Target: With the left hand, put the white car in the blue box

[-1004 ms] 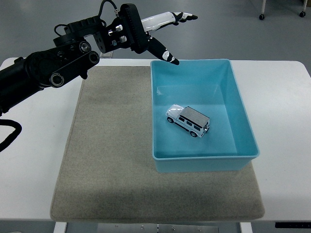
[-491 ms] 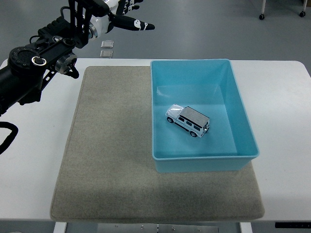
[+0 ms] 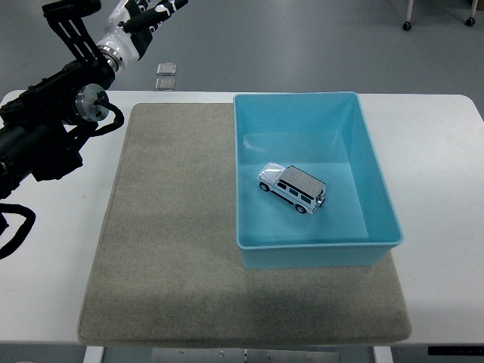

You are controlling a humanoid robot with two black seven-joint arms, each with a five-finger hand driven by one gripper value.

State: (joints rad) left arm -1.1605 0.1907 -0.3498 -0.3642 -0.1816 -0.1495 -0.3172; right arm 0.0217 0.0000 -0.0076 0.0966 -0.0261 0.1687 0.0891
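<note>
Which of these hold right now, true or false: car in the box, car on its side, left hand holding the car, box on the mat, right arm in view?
1. The white car lies inside the blue box. True.
2. The car is tipped on its side. False: it stands on its wheels.
3. The left hand grips the car. False: it is raised at the upper left, far from the box.
4. The box sits on the grey mat. True.
5. The right arm is visible. False: only the left arm shows.

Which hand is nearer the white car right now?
Left, by default. The left hand is raised at the top left, far from the white car lying in the blue box. The right hand is out of view.
</note>
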